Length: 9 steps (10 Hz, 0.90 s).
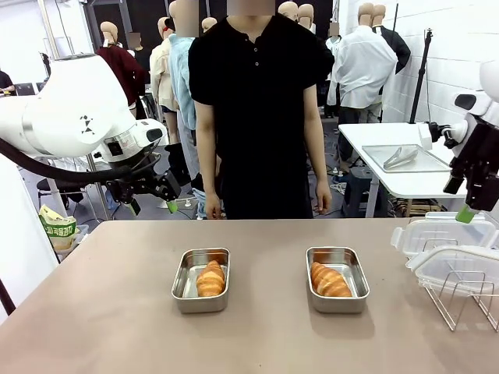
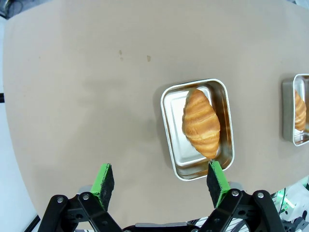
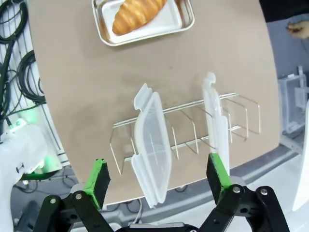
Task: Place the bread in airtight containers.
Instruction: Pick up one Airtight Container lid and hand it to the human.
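Lids [image 3: 153,140] stand on edge in the rack [image 3: 241,108] just ahead of your right gripper [image 3: 157,169], well apart from the left gripper [image 2: 158,169]; both spread wide, empty.

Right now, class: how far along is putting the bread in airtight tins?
Done: a roll lies in the left tin, another in the right tin. In hand: nothing; the left gripper and right gripper are open and empty. Left: both lids stand in the rack, so the tins are uncovered.
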{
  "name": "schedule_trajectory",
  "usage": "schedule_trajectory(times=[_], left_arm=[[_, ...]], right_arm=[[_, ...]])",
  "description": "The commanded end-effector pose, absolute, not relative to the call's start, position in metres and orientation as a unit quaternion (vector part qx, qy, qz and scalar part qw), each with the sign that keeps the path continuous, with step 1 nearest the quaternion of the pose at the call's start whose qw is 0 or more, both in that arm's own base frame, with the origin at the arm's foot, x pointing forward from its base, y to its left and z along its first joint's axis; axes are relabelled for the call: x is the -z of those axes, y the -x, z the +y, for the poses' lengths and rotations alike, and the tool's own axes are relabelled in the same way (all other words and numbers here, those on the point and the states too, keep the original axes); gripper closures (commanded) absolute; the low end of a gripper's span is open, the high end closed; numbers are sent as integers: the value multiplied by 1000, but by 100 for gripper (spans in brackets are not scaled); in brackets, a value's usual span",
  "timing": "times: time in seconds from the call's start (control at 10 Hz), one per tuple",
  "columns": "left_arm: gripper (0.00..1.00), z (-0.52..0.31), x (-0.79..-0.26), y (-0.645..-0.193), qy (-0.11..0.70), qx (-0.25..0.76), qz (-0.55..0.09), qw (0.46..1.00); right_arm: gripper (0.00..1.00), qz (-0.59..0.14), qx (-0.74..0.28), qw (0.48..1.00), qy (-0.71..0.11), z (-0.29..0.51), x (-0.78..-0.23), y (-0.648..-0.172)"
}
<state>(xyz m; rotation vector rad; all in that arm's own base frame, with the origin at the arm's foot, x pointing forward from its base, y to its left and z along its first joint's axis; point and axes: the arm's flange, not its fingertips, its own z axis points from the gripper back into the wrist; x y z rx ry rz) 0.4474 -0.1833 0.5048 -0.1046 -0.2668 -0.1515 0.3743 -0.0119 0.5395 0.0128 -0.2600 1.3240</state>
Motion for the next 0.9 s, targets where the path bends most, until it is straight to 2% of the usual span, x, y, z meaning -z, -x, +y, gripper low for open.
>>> schedule_trajectory(times=[0.0,0.4,0.5,0.6,0.8], left_arm=[[0,-183,-506,-451,48,70,-135,987],[0,-183,-506,-451,48,70,-135,987],[0,-183,-506,-451,48,70,-135,987],[0,-183,-506,-451,48,70,-135,987],[0,-183,-506,-451,48,70,-135,987]], right_arm=[[0,-119,-611,783,-1,-11,-540,-374],[0,-120,-613,781,-4,-11,-540,-374],[0,-104,-644,758,1,-13,-529,-375],[0,-112,-688,717,-13,-16,-520,-374],[0,-121,-730,672,-5,-26,-513,-367]])
